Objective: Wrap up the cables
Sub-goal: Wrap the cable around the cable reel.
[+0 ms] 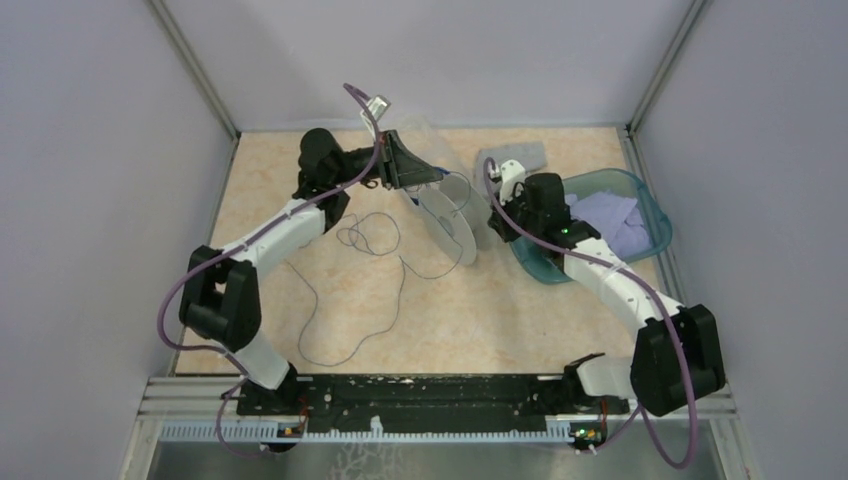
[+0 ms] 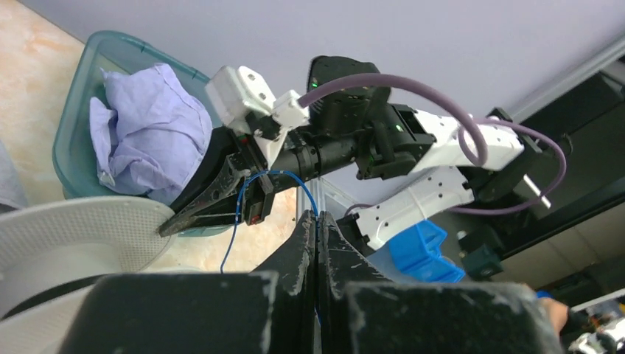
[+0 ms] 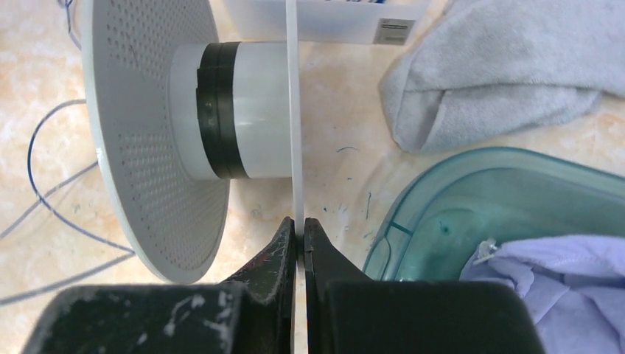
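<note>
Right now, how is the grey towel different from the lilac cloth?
The grey towel lies folded on the table; the lilac cloth sits crumpled inside the teal tub. The towel looks thick and fuzzy, the cloth thinner and smoother. Both are soft fabric.

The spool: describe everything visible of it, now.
The spool looks like pale grey plastic: two thin round discs joined by a white core. The perforated flange is dotted with small holes. The second flange shows edge-on in the right wrist view. A black band rings the core, perhaps wound wire. The spool stands on edge, axis about level, over the table beside the teal tub. The right gripper is shut on the second flange's rim.
</note>
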`<action>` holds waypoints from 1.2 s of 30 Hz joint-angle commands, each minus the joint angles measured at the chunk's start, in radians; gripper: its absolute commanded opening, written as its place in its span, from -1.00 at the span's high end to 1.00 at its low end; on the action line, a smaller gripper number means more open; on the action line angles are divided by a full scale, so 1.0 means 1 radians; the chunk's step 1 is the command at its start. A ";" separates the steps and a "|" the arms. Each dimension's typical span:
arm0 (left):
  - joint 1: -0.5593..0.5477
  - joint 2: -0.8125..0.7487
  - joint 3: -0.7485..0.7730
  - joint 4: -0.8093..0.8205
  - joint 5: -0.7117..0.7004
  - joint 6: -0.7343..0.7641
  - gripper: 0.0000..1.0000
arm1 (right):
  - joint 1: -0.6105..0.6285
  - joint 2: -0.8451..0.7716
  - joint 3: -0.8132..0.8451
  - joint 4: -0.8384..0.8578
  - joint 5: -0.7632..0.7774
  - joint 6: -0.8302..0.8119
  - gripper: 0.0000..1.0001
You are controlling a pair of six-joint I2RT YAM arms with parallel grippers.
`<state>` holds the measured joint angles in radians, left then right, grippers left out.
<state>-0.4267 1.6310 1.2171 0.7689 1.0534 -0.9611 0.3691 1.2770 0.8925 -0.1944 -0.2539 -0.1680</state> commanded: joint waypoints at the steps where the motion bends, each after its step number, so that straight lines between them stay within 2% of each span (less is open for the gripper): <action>1: -0.021 0.073 0.046 0.002 -0.118 -0.097 1.00 | 0.004 -0.042 -0.016 0.083 0.109 0.159 1.00; 11: -0.044 0.213 0.106 -0.017 -0.201 -0.244 1.00 | 0.053 -0.065 -0.042 0.149 0.215 0.212 1.00; 21: -0.036 0.286 0.166 -0.166 -0.236 -0.294 1.00 | 0.085 -0.029 -0.017 0.154 0.248 0.214 1.00; 30: -0.009 0.271 0.223 -0.484 -0.293 -0.144 1.00 | 0.085 -0.014 0.005 0.144 0.253 0.196 0.98; 36: -0.005 0.276 0.219 -0.445 -0.282 -0.182 1.00 | 0.085 -0.017 0.023 0.142 0.223 0.185 0.84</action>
<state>-0.4381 1.9038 1.4113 0.3294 0.7723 -1.1465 0.4450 1.2598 0.8467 -0.0986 -0.0196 0.0250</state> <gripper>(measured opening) 0.006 0.061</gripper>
